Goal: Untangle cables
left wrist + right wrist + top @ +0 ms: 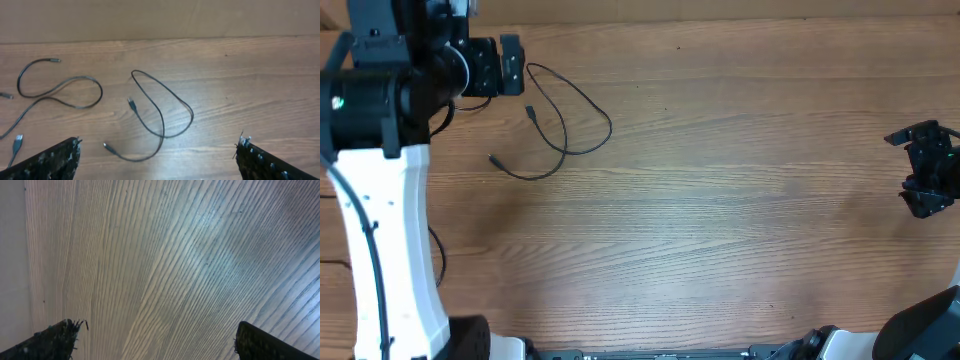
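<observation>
Overhead view: the left arm (382, 190) rises along the left edge of the table (720, 230) and bends toward the far side. This places the left gripper (510, 66) near the far-left corner, just beside a looped cable (582, 115) lying flat on the wood. The right gripper (926, 170) sits at the right edge, well apart from that cable. Left wrist view: the left gripper's fingers (50, 160) are spread wide with nothing held between them. Ahead of them the looped cable (176, 97) crosses itself once. A second cable (65, 92) curves to its left, not touching it, and a separate plug end (17, 142) lies at the left border. Right wrist view: the right gripper's fingers (55, 340) are also spread wide, holding nothing, above the wood-grain surface.
</observation>
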You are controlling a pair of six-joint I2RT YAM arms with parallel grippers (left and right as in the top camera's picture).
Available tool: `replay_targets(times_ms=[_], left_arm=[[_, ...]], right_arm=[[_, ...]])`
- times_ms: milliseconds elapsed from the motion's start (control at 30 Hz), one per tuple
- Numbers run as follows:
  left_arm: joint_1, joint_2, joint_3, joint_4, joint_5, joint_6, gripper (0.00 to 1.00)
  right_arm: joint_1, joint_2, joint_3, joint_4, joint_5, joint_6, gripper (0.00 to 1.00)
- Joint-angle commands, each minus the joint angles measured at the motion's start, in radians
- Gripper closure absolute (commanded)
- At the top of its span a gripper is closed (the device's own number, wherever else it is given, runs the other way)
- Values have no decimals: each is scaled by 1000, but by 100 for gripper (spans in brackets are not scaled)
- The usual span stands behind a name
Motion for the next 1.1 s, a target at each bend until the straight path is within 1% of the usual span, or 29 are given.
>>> replay_targets(times_ms=[0, 133, 200, 267, 333, 433, 600, 700, 767, 833, 1067], left_arm=[[1, -133, 6, -29, -35, -27, 0], [1, -245, -6, -108, -64, -28, 1], [1, -315, -42, -143, -94, -30, 1], [1, -380, -95, -143, -118, -31, 1], [1, -478, -182, -114, -146, -31, 0], [1, -644, -344, -43, -134, -34, 0], [1, -923, -628, 63, -134, -99, 0], [1, -1058, -753, 73, -134, -131, 1], [1, -1108, -798, 72, -135, -135, 0], [1, -1138, -822, 37, -138, -134, 0], [1, -1145, -826, -220, -138, -134, 0]], right_arm=[[-1, -13, 16, 5, -1, 3, 0], [-1, -13, 17, 5, -1, 3, 0], [-1, -13, 16, 5, -1, 3, 0], [-1, -13, 16, 5, -1, 3, 0], [-1, -13, 17, 5, -1, 3, 0], [-1, -13, 17, 5, -1, 3, 0], [-1, -13, 17, 5, -1, 3, 0], [-1, -13, 17, 5, -1, 3, 0], [-1, -13, 16, 5, -1, 3, 0], [-1, -13, 16, 5, -1, 3, 0], [-1, -13, 16, 5, -1, 3, 0]])
